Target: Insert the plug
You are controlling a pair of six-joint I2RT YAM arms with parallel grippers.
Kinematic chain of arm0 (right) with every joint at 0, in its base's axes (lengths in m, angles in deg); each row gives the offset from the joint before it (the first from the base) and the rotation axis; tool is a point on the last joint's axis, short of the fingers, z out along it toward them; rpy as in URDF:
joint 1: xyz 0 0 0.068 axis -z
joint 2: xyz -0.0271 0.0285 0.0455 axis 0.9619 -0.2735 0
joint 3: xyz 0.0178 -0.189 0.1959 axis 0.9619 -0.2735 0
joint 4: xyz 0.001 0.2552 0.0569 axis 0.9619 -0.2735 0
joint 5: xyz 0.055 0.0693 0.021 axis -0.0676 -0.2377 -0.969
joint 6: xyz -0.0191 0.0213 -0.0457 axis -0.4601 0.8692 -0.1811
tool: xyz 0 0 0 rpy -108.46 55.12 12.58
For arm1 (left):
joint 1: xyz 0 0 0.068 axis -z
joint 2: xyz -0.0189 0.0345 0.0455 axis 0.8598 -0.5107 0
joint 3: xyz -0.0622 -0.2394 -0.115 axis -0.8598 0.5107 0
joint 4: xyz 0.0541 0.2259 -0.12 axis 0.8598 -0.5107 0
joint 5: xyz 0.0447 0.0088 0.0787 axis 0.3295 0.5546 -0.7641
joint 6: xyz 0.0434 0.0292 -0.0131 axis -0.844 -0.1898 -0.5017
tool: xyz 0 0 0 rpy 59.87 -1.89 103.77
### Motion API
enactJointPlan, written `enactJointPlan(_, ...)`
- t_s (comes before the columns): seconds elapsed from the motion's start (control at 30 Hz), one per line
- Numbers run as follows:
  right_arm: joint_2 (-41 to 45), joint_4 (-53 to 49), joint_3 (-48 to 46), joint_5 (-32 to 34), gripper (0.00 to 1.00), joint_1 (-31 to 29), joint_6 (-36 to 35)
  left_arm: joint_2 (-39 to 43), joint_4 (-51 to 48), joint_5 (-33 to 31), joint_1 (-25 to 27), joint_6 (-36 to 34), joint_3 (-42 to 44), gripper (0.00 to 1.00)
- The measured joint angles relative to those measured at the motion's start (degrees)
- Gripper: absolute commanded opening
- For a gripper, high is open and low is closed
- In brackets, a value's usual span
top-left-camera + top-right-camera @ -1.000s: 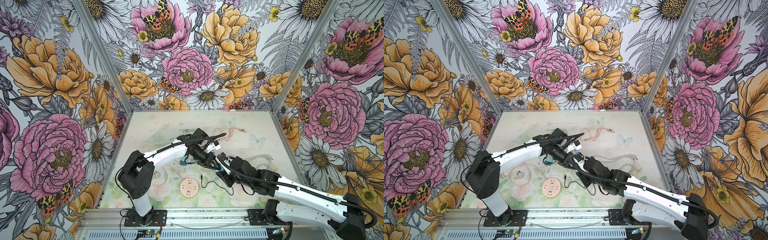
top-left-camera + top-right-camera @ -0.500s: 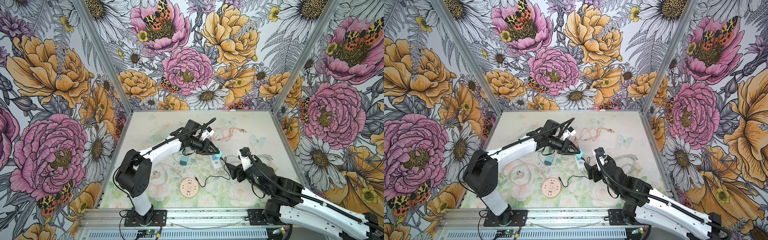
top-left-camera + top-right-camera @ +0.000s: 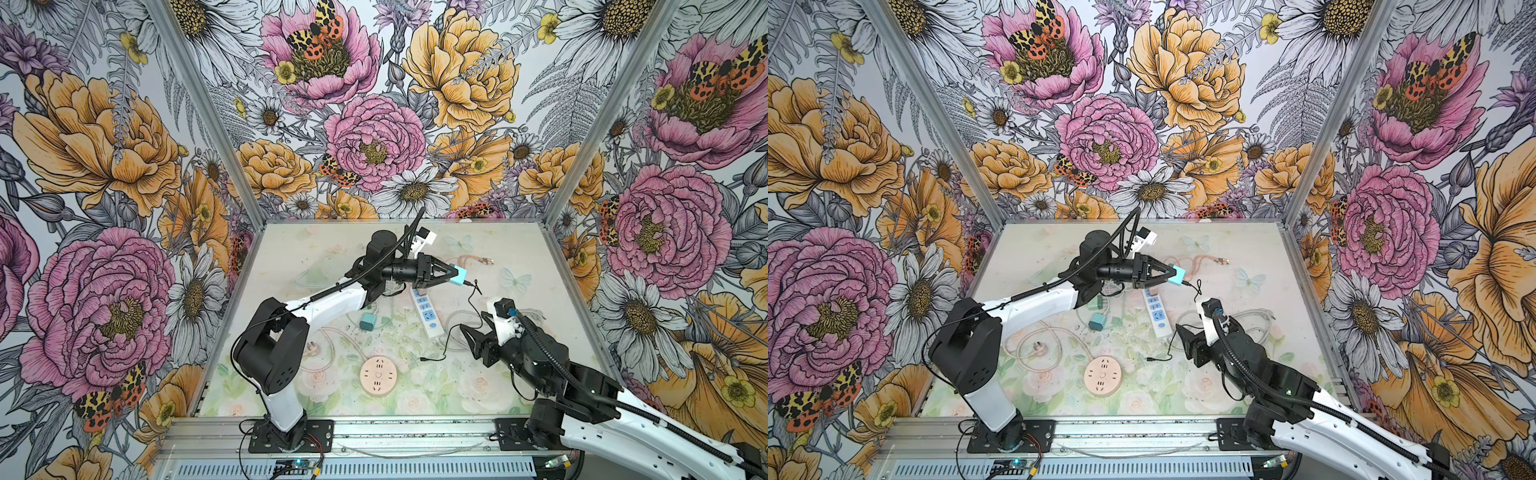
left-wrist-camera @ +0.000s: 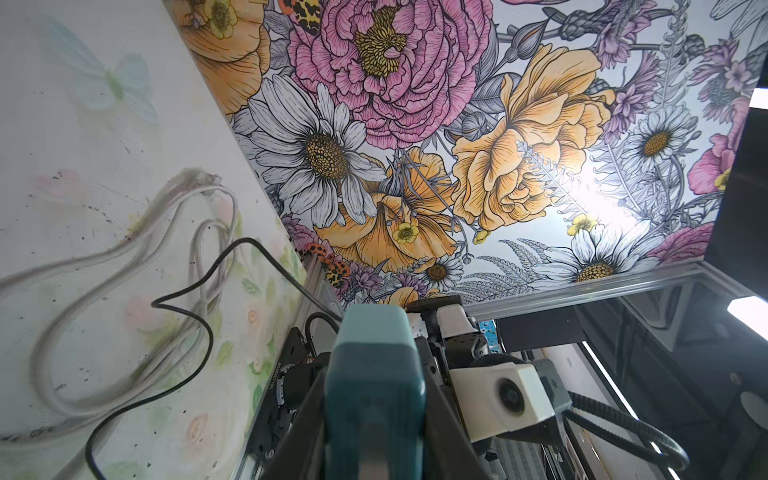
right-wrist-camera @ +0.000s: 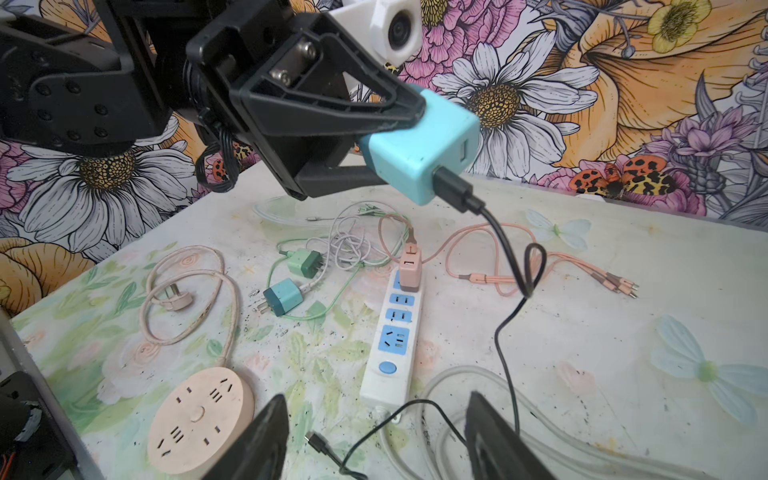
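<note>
My left gripper (image 3: 452,274) is clamped on the teal charger (image 5: 419,145), held in the air above the white power strip (image 5: 395,332). A black cable (image 5: 505,249) hangs from it. My right gripper (image 5: 376,419) stands wide apart, holding nothing, near the strip's switch end.

My table (image 3: 519,249): pale floral top w/ dark specks. Centre: white power strip (image 3: 424,309) w/ blue sockets, lying near-to-far. Just left of it, teal charger (image 3: 368,321). Near centre: round pink socket hub (image 3: 378,376), its pink plug (image 5: 176,300) further left. Right: clear cable loops (image 4: 195,178). Far: pink multi-tip cable (image 5: 473,277). Black lead tip (image 5: 318,440) lies btwn hub and strip.
</note>
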Motion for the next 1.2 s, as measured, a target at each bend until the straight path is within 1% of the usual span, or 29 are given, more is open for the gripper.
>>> enactJointPlan(0.1, 2.6, 0.5, 0.0, -3.9, 0.66, 4.2, 2.2, 0.0, 1.0, 0.5, 0.1, -0.2, 0.0, 0.09)
enactJointPlan(0.2, 3.7, 1.0, 1.2, -9.5, 0.71, 9.6, 5.8, 0.0, 1.2, 0.7, 0.1, -0.2, 0.0, 0.09)
enactJointPlan(0.3, 1.4, 2.5, 2.7, -15.8, 0.72, 14.2, 9.7, 0.0, 1.8, 0.7, 0.5, -0.7, 0.0, 0.09)
enactJointPlan(0.37, -2.0, 4.7, 3.0, -21.9, 0.7, 17.1, 13.0, 0.0, 3.3, 0.7, 0.7, -0.9, 0.2, 0.1)
enactJointPlan(0.47, -5.8, 9.6, 2.0, -28.3, 0.69, 19.1, 17.1, 0.0, 5.1, 0.7, 1.2, -1.0, 0.7, 0.09)
enactJointPlan(0.57, -5.8, 15.3, -1.1, -32.4, 0.7, 20.3, 21.0, 0.0, 6.6, 0.7, 1.5, -1.0, 1.4, 0.09)
enactJointPlan(0.73, -4.0, 23.6, -4.6, -35.3, 0.7, 23.3, 25.8, 0.0, 11.2, 0.7, 1.7, 0.2, 3.0, 0.09)
enactJointPlan(0.83, -2.5, 28.4, -7.4, -35.5, 0.72, 25.1, 28.6, -0.4, 15.1, 0.7, 1.7, 2.0, 3.7, 0.09)
enactJointPlan(0.97, -1.8, 32.7, -9.9, -35.5, 0.73, 27.2, 31.3, -1.7, 20.4, 0.7, 1.7, 5.0, 3.8, 0.09)
enactJointPlan(1.07, -3.1, 36.9, -11.1, -36.0, 0.73, 28.1, 33.0, -2.2, 21.6, 0.7, 2.0, 5.6, 3.8, 0.09)
enactJointPlan(1.2, -5.0, 42.2, -11.9, -36.6, 0.71, 29.0, 34.5, -2.2, 20.9, 0.7, 2.9, 4.5, 3.8, 0.09)
